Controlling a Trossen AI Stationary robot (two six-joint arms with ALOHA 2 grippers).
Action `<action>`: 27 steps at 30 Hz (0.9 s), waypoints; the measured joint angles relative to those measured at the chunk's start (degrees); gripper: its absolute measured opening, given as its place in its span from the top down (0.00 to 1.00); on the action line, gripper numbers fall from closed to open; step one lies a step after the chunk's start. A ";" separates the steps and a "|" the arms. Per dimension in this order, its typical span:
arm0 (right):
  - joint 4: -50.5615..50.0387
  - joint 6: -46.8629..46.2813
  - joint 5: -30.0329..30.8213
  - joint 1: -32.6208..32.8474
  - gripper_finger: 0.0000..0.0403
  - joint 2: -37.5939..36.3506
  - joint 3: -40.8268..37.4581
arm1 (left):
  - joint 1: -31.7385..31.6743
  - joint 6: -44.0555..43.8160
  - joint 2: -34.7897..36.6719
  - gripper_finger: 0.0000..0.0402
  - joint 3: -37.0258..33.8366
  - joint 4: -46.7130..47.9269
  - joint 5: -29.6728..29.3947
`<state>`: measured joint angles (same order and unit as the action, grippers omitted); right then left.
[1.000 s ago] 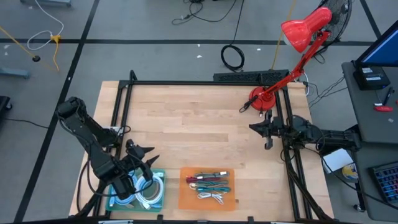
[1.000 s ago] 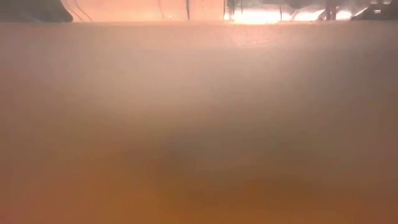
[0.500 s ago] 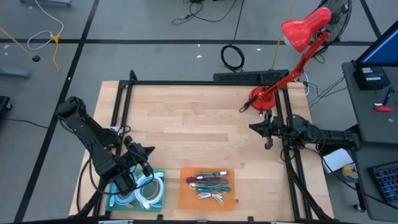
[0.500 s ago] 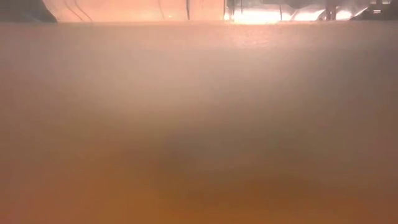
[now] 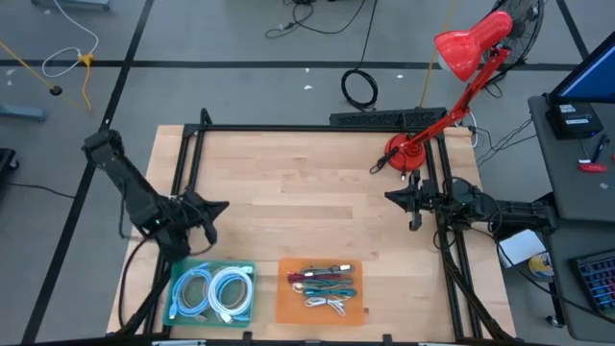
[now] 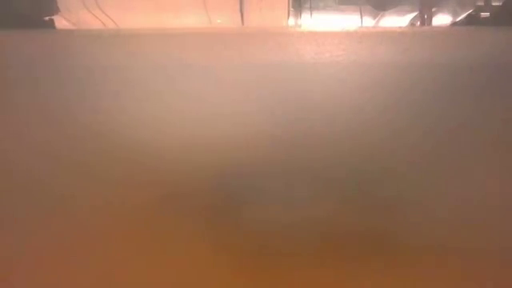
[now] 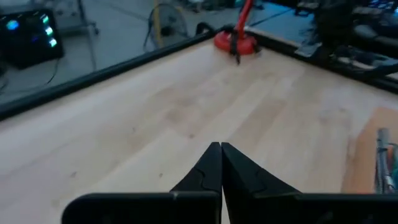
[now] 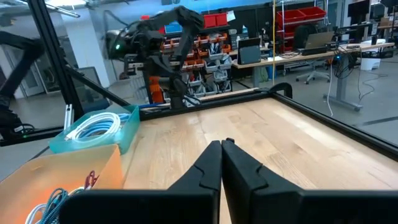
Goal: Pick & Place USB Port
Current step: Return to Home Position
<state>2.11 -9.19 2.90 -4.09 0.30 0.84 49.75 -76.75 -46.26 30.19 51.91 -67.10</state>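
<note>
Wooden table [image 5: 307, 192], left fingers [image 7: 208, 174] and right fingers [image 8: 211, 168] each tip-to-tip together, nothing between.

A grey floor [image 5: 240, 58] crossed by dark lines is spreading around the wooden table [image 5: 307, 192] in the high view. A red desk lamp [image 5: 459, 53] is standing at the table's 2 o'clock corner, its shade leaning out over the floor. A coil of black cable [image 5: 360, 88] is lying at 12 o'clock and a yellow cord [image 5: 85, 60] at 10 o'clock. A dark desk [image 5: 567, 183] is carrying a blue screen [image 5: 588, 77] at 3 o'clock. Farther off, shelves with red bins [image 8: 298, 14] are rising behind office desks [image 8: 298, 57].
</note>
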 joint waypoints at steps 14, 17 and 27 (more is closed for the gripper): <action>0.02 0.00 0.00 0.01 1.00 0.00 0.00 | -20.59 68.32 18.30 1.00 -12.90 -55.31 28.81; 0.02 0.00 0.00 0.01 1.00 0.00 0.00 | -28.00 68.64 18.30 1.00 -14.91 -56.77 33.80; 0.07 0.00 0.00 0.02 1.00 0.00 0.00 | -55.39 71.24 18.27 1.00 -16.52 -58.32 62.26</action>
<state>2.17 -9.19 2.90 -4.08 0.30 0.84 -5.64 -5.52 -27.99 13.67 -6.41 -4.83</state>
